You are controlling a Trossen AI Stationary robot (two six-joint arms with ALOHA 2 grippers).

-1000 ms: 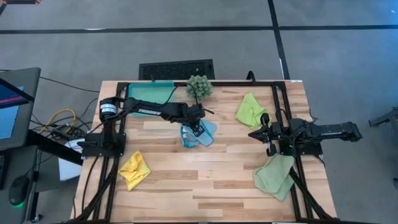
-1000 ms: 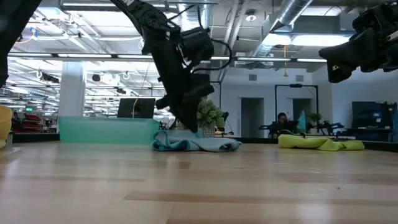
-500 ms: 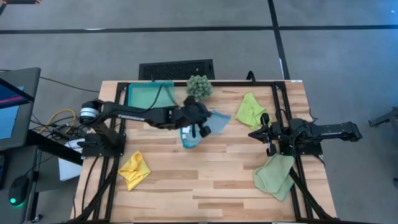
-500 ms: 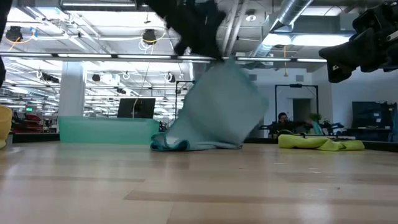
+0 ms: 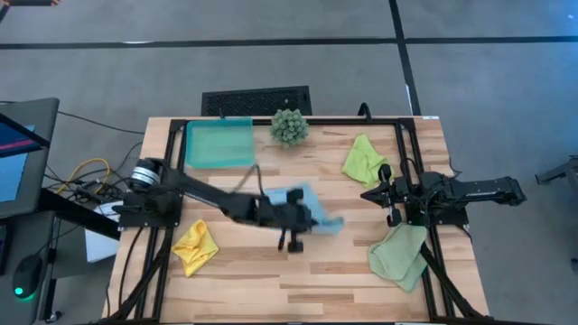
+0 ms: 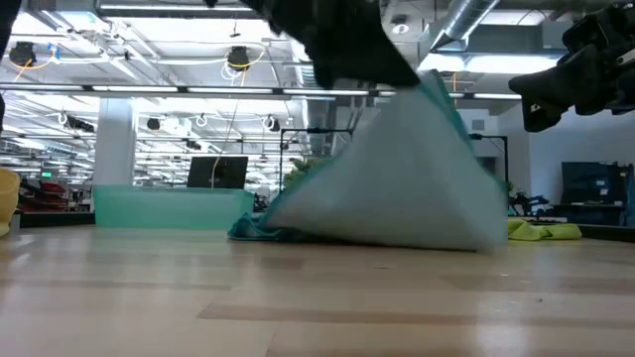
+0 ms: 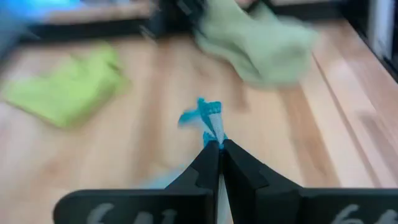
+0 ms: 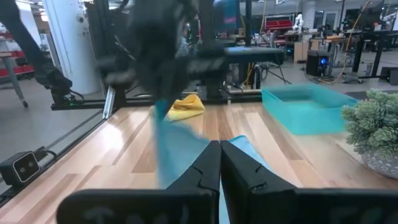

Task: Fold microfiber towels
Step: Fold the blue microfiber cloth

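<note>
Light blue towel point(image 5: 307, 209) sits mid-tabletop point(image 5: 271, 271), one corner pinched up in my left pincer point(image 5: 291, 236) — the rest drapes down to the wood like a tent. It's soft, limp and light, so I judge a corner or hem the best hold. My right pincer point(image 5: 386, 195) waits at the right edge with fingers pressed together, between the lime green towel point(image 5: 363, 159) and the sage towel point(image 5: 398, 254). A yellow towel point(image 5: 195, 246) lies near left.

Brand lettering on my left arm and white printed marks on my gripper fingers in these views
</note>
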